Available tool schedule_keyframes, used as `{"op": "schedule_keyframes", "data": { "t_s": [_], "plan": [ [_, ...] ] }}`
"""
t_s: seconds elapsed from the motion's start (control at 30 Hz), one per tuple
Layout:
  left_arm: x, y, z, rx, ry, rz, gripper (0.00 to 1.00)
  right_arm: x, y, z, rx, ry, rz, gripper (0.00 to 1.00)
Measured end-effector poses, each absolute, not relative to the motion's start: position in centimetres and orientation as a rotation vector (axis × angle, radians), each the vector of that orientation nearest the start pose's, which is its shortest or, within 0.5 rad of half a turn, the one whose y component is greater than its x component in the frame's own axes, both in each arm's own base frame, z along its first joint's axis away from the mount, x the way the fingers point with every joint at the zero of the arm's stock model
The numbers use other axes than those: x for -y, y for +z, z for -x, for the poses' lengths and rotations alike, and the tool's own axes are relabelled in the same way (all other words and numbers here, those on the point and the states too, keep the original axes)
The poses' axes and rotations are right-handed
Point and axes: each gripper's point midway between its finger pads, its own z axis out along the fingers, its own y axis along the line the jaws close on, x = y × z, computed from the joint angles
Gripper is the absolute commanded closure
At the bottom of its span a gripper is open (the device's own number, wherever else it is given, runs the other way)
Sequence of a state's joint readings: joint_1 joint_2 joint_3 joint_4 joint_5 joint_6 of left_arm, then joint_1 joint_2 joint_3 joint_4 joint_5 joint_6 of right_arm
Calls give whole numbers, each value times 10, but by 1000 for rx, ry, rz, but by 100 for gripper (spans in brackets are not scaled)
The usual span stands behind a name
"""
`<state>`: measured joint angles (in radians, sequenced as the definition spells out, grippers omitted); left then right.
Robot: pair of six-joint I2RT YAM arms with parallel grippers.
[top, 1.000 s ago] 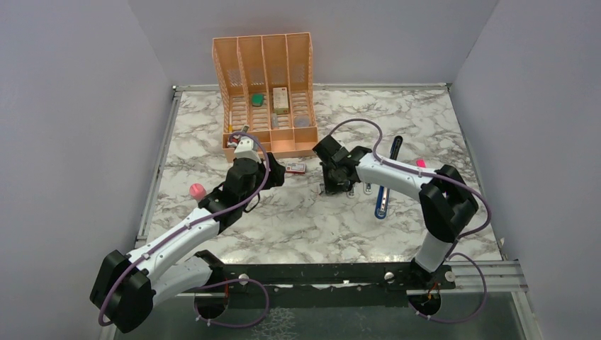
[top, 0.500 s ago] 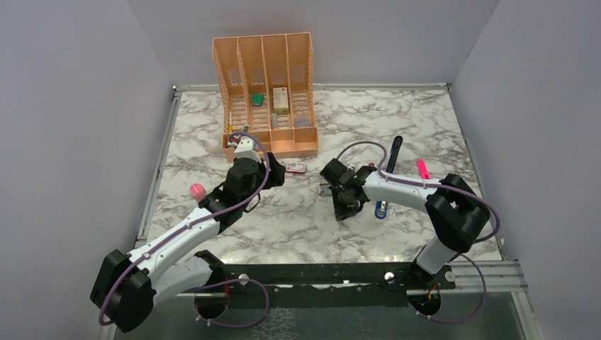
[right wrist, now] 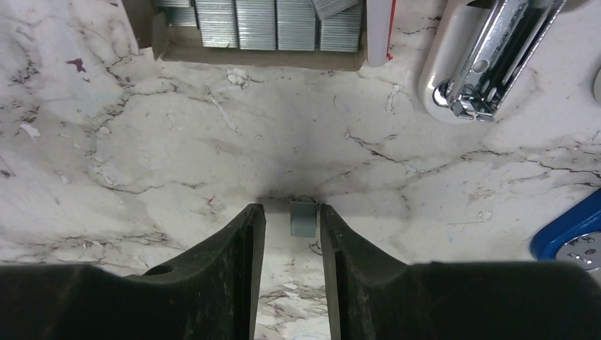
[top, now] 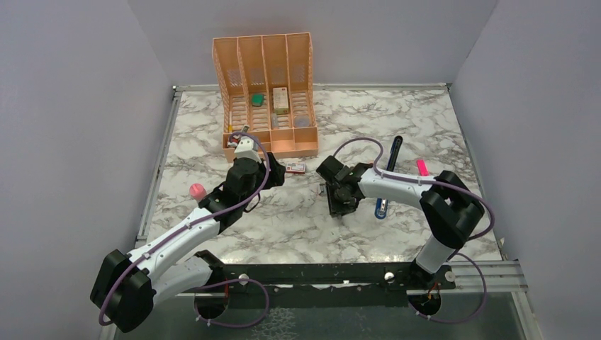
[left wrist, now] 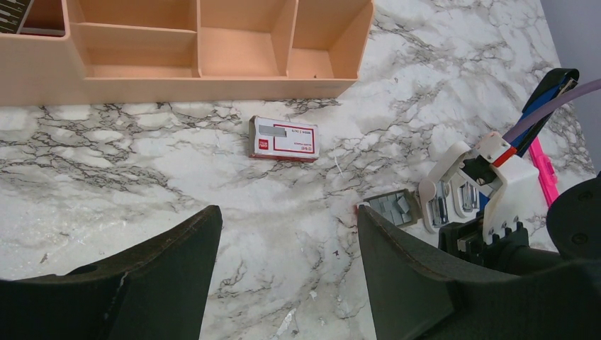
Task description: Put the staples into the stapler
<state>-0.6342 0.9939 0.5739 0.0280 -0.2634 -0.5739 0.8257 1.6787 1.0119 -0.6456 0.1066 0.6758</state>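
Staple strip [right wrist: 303, 217] loose in right hand [right wrist: 289, 210]: drop/tilt risk.
Right hand only narrowly parted. The strip stands btw its fingers, close to one, clear gap to the other, so prob. not clamped; can't tell if it rests on the tabletop [right wrist: 212, 156]. Judgement: if the hand lifts or swings now, the strip likely tips, falls flat or stays behind. A skewed re-grip would jam at the silver channel [right wrist: 489, 53] ahead-right of the hand, and an off-centre squeeze could snap the thin strip. Tray of staples [right wrist: 255, 21] just ahead of the hand; stapler [right wrist: 567, 237] blue body to its right. Left hand [left wrist: 287, 212] wide open, empty, sleeve [left wrist: 283, 138] ahead of it. Vs 1 s ago, top view: right hand has drawn back nearward from the tray; left arm unchanged.
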Motion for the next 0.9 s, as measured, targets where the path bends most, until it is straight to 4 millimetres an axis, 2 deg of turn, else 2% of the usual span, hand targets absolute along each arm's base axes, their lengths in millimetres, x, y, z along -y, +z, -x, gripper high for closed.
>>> {"op": "schedule_keyframes", "data": {
  "t_s": [0.4,0.77,0.9],
  "plan": [
    [183,162,-289,-1984,-535,115,29,-230,16,-210,-2862,91,209,79],
    [181,161,-290,-1985,-519,120,29,-222,20,-219,-2814,30,191,81],
    [179,164,-289,-2008,-493,100,27,-213,38,-233,-2752,25,147,81]
  ]
}}
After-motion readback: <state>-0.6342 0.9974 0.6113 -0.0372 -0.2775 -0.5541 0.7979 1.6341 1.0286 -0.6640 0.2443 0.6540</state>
